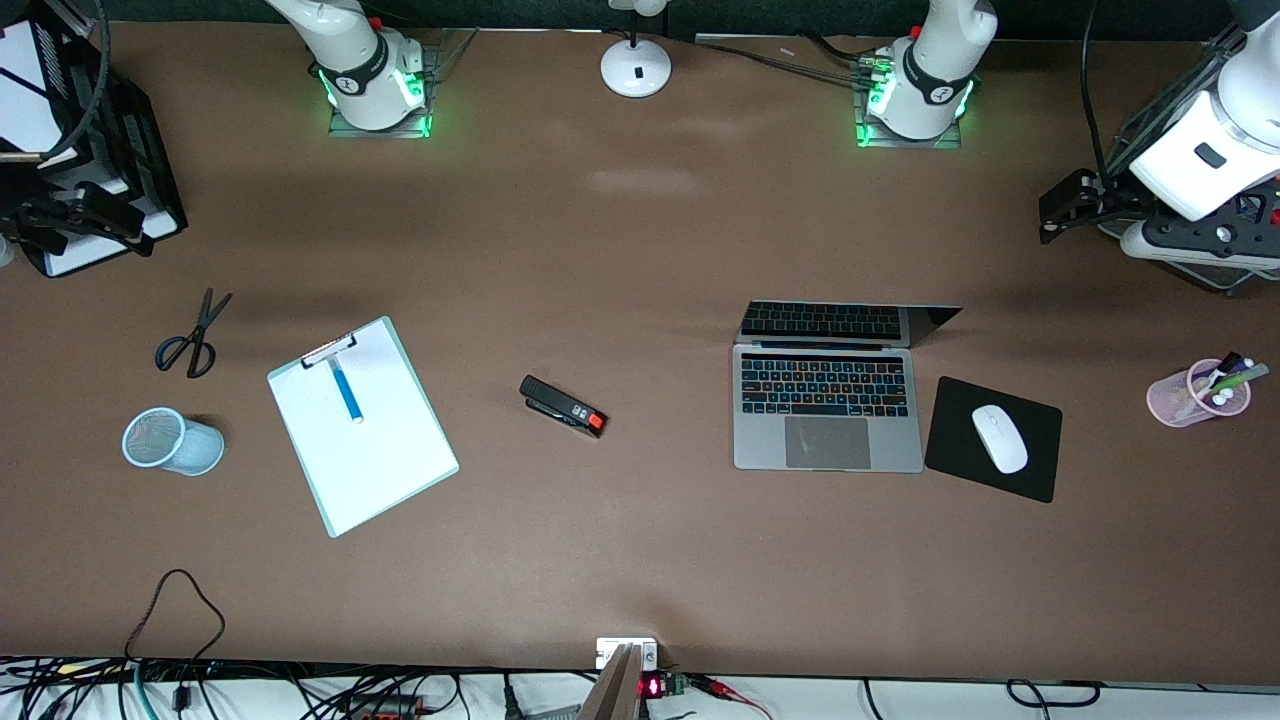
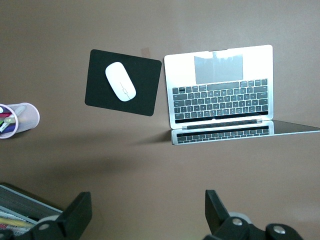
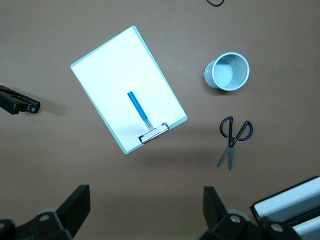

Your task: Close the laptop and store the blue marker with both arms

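The silver-grey laptop sits open on the brown table toward the left arm's end, its lid raised; it also shows in the left wrist view. The blue marker lies on a white clipboard toward the right arm's end, also in the right wrist view. My left gripper hangs open and empty high over the table's left-arm end, with bare table between its fingers in its wrist view. My right gripper hangs open and empty over the right-arm end.
A black mousepad with a white mouse lies beside the laptop. A pink cup of markers stands near the left-arm end. A stapler, scissors, a light-blue mesh cup and a lamp base are around.
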### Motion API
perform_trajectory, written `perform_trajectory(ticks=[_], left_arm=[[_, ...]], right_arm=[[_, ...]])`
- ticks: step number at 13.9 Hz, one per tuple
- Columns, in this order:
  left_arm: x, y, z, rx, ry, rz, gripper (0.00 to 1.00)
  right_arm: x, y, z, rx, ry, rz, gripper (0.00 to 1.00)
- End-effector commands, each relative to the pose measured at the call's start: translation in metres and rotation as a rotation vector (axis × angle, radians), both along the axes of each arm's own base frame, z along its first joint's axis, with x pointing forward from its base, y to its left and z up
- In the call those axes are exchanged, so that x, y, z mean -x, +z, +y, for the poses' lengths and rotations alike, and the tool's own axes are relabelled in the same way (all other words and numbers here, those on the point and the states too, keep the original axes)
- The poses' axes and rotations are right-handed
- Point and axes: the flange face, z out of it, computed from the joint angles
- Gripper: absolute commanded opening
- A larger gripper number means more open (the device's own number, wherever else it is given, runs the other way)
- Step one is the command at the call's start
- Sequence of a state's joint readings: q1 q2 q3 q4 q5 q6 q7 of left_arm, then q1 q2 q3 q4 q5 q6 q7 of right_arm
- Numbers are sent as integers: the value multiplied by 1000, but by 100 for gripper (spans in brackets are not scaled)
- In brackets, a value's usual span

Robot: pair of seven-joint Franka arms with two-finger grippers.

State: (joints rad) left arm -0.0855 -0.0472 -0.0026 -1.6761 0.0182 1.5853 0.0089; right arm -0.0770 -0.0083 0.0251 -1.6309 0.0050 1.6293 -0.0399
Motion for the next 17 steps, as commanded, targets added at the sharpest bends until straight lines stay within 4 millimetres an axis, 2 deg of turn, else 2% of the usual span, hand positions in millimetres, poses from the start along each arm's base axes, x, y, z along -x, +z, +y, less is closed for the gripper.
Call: perform_trajectory(ticks=[1,9,15,17], left_arm=[[5,8,-3,1,-13,3,100],[5,8,0,2,-7,3,100],[0,10,1,3,-1,0,100],[1,8,1,1,0,30,100]], right_arm=[[-2,3,0,-16,-3,-16,100],[-4,4,1,-20,0,-19,100],[-18,-20,20,-20,68,4,100],[-22,-34,26,-19,190,27,100]])
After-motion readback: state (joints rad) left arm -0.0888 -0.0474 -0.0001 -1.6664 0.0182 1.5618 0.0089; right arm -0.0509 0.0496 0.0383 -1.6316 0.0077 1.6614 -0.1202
